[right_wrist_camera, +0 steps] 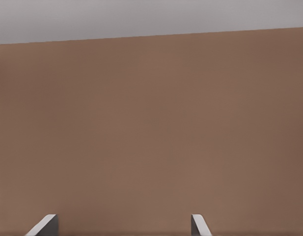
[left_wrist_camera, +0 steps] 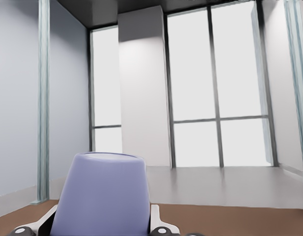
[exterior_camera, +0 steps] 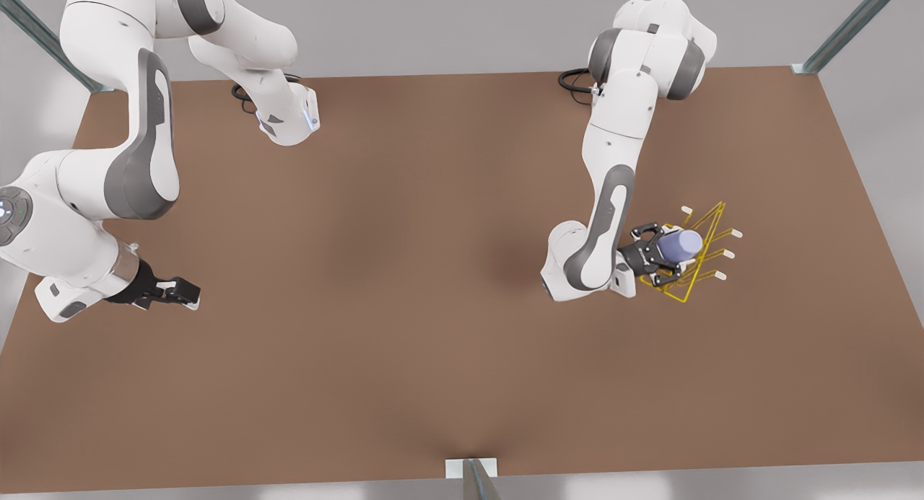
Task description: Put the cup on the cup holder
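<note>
One cup point(exterior_camera: 679, 245) clamped in left gripper point(exterior_camera: 665, 255) at cup holder point(exterior_camera: 704, 258); right gripper point(exterior_camera: 175, 292) spread, waiting.

The front view looks steeply down from high above the brown surface point(exterior_camera: 404, 283). The left wrist view faces level toward tall windows point(left_wrist_camera: 215, 83), close behind the cup point(left_wrist_camera: 102, 194). The right wrist view looks down across that surface.

No writing, label, brand mark or number can be read anywhere here.
</note>
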### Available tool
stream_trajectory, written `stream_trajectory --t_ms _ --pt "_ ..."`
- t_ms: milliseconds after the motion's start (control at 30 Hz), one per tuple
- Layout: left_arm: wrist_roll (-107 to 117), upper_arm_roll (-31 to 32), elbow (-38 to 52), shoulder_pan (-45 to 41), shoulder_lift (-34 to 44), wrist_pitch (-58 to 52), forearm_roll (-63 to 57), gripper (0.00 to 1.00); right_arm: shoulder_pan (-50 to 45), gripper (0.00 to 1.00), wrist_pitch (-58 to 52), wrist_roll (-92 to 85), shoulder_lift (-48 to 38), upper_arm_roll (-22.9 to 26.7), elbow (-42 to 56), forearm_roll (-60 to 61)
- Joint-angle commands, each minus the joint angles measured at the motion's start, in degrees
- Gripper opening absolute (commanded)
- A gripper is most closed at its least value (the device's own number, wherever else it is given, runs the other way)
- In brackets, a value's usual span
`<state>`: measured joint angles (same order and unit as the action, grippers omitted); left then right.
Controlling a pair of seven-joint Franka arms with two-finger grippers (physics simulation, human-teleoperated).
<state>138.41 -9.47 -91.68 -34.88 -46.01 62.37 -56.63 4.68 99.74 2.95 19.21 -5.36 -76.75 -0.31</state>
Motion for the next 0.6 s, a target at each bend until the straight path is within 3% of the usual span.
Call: stream_trajectory --t_ms 0,567 --pt "8.2 0.0 -0.3 0.3 0.0 -0.2 -0.1 0.76 0.1 1.0 -0.1 0.0 -0.1 0.0 0.0 0.0" --pt "10.0 0.2 -1.9 -0.3 0.0 -1.0 0.6 0.76 0.1 1.0 0.2 0.0 -0.1 0.1 -0.2 0.0"
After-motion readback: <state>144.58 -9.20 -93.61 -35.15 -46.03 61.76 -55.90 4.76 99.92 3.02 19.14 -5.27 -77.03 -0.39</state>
